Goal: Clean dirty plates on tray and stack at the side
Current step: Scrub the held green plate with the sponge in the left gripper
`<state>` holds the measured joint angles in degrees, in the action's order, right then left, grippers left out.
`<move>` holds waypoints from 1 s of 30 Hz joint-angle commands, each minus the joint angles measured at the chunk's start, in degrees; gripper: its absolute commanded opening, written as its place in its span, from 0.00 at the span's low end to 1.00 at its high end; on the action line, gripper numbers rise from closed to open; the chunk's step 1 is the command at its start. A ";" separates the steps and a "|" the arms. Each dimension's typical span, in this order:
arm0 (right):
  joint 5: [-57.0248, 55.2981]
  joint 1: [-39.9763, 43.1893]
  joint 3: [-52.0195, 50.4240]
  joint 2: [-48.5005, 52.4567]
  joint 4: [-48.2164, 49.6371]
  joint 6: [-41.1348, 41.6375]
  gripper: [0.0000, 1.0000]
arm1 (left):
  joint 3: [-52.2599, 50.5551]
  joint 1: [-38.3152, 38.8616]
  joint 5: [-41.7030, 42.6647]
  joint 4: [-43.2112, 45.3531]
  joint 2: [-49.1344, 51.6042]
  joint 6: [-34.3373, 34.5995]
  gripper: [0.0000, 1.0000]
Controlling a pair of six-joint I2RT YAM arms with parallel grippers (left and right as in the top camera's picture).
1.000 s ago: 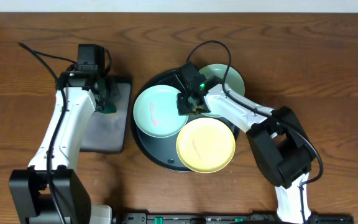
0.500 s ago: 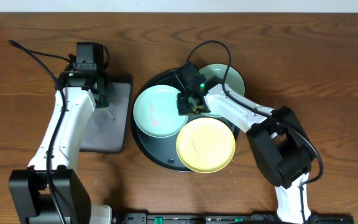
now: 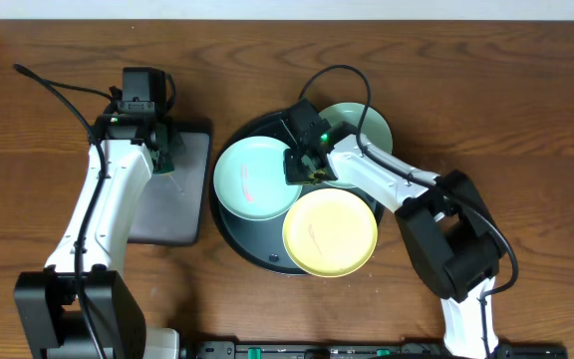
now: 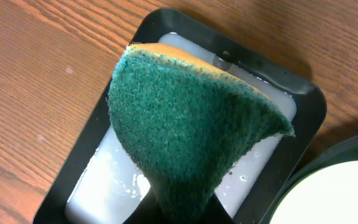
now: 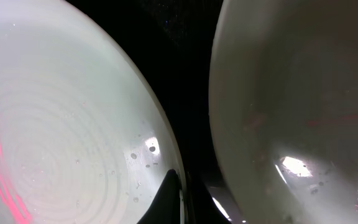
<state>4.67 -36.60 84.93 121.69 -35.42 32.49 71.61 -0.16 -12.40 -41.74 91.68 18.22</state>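
Observation:
Three plates lie on the round black tray (image 3: 229, 232): a mint plate (image 3: 252, 179) with a red streak at left, a second mint plate (image 3: 367, 122) at the back right, and a yellow plate (image 3: 330, 231) at the front. My right gripper (image 3: 300, 168) is shut on the right rim of the left mint plate (image 5: 48, 124), one finger on top of the rim (image 5: 178, 190). Another plate (image 5: 303, 93) with red smears lies just to the right. My left gripper (image 3: 161, 152) is shut on a green and yellow sponge (image 4: 191, 124), held above the dark grey rectangular tray.
The dark grey rectangular tray (image 3: 189, 214) stands left of the round tray and holds soapy water (image 4: 104, 180). In the left wrist view the mint plate's rim (image 4: 334, 199) shows at the lower right. Bare wooden table surrounds both trays.
My left gripper has lifted the sponge a little up and toward the back of the grey tray. The right gripper and the plates have not moved.

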 commanded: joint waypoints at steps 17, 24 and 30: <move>-1.36 -0.48 -0.13 2.73 0.31 -0.39 0.01 | -0.15 7.45 5.09 -1.86 2.23 7.32 0.07; -1.38 -0.46 -0.13 2.73 0.26 -0.39 0.01 | -0.15 13.75 5.40 0.44 9.22 10.91 0.07; -1.38 -0.46 -0.13 2.73 0.31 -0.39 0.02 | -0.15 17.40 5.38 2.21 12.63 11.32 0.08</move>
<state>4.67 -36.58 84.93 121.71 -35.33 32.49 71.61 15.86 -7.09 -40.23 103.70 27.92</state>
